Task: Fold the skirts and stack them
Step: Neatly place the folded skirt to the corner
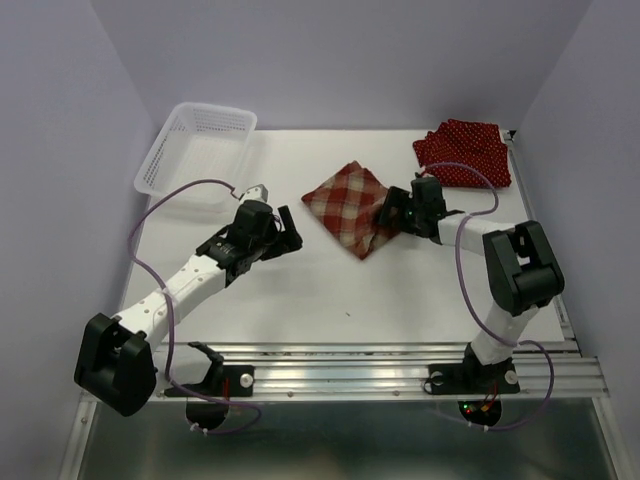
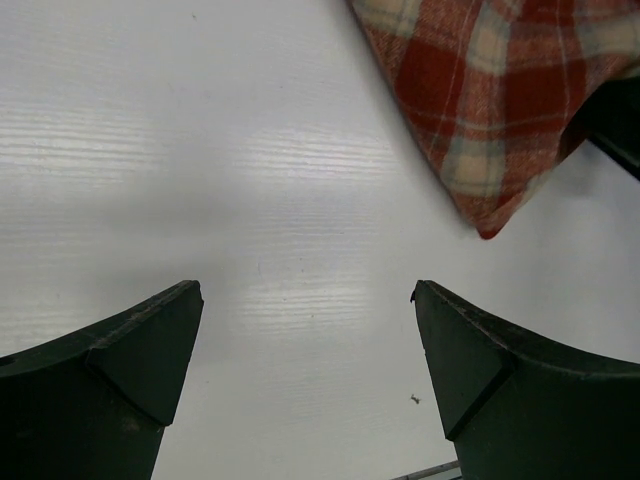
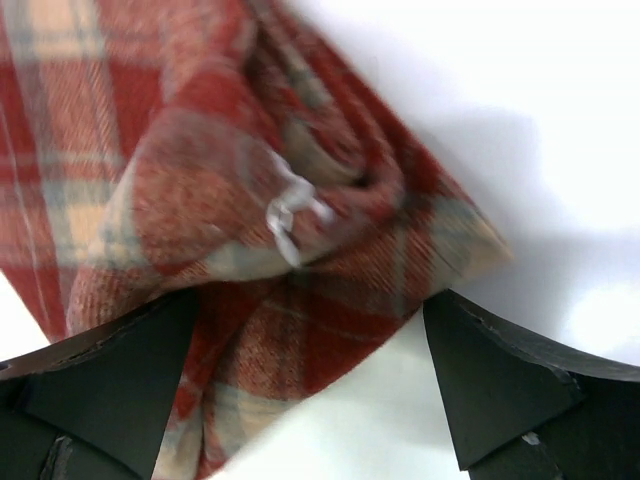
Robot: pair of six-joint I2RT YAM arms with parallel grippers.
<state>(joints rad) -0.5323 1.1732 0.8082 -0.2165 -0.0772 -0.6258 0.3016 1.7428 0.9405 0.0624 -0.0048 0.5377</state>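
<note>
The red-and-cream plaid skirt lies folded on the white table at mid-centre. Its corner shows in the left wrist view, and it fills the right wrist view, with a small white tag on it. My right gripper is open at the plaid skirt's right edge, with cloth lying between its fingers. My left gripper is open and empty over bare table, left of the plaid skirt. The dark red polka-dot skirts lie in a pile at the back right.
A white mesh basket stands at the back left. Purple cables loop from both arms. A metal rail runs along the near edge.
</note>
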